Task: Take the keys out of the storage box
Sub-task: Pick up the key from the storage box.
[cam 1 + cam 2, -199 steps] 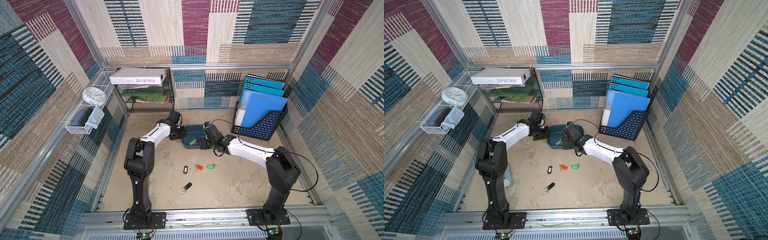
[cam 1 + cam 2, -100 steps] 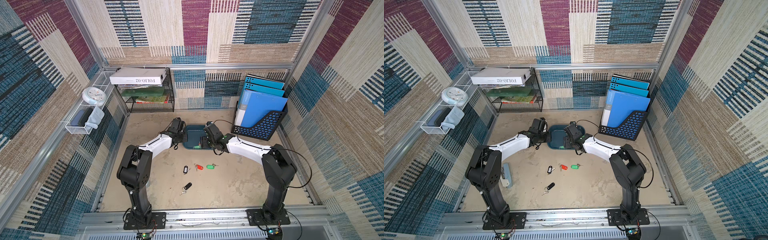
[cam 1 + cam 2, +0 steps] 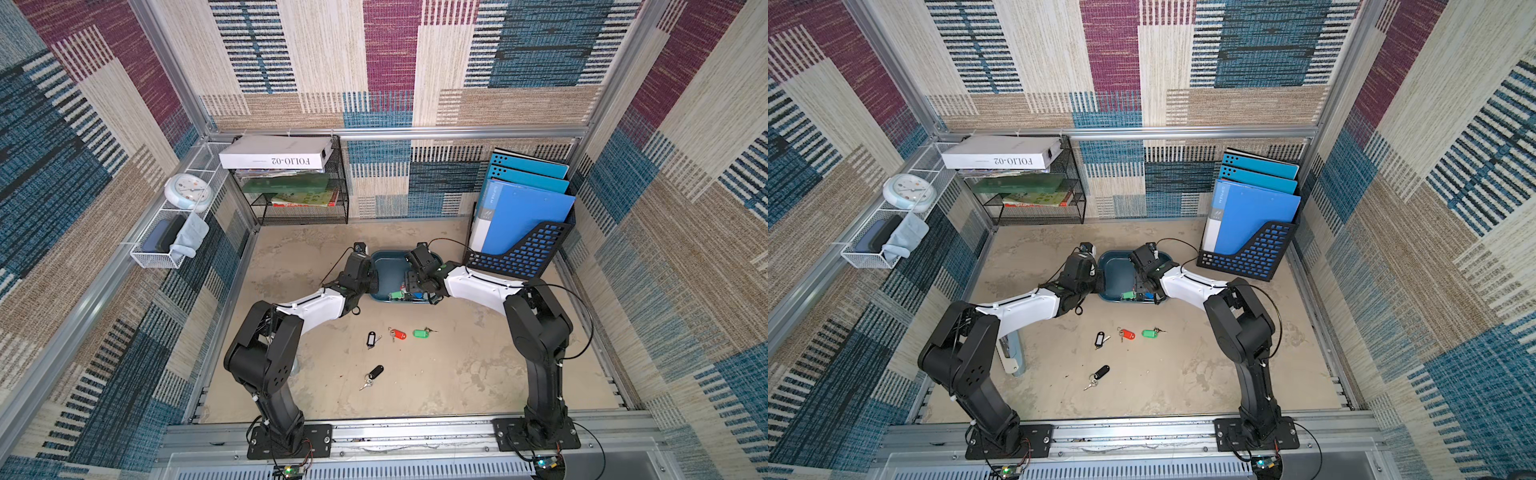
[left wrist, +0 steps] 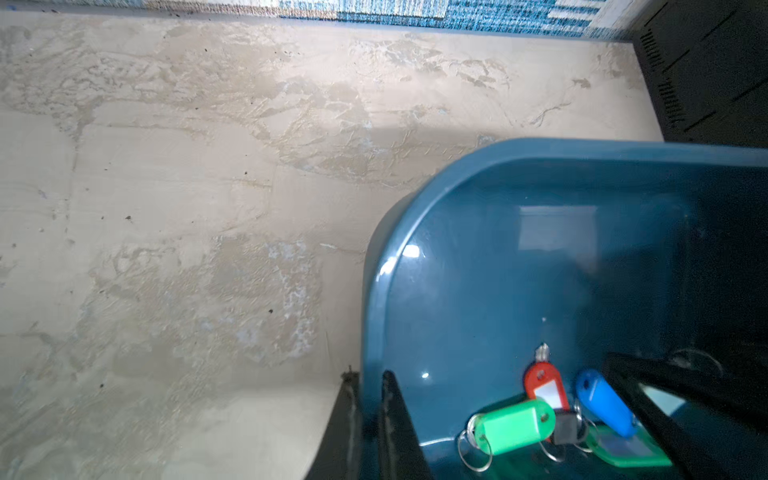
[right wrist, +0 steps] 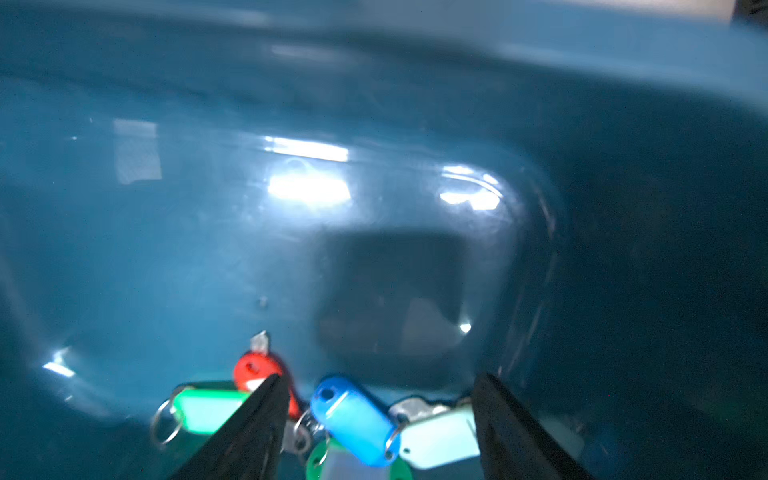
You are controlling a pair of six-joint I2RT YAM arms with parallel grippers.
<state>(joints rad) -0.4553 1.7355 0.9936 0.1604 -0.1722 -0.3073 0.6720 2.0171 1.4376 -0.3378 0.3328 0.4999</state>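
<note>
I was looking into a lab cell dressed as an office: aluminium frame [image 3: 457, 134], patchwork walls [image 3: 390, 62], blue folders [image 3: 523, 216] in a file holder [image 3: 519, 259], mesh shelf [image 3: 341, 183], clock [image 3: 188, 192].

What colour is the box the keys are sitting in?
The storage box is dark teal, clearest in the left wrist view.

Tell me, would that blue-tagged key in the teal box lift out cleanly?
Likely light and floppy: the blue-tagged key sits on a small ring, so it should dangle. It lies heaped with the other keys, so rings may snag and drag neighbours. The glossy tag could slip.
</note>
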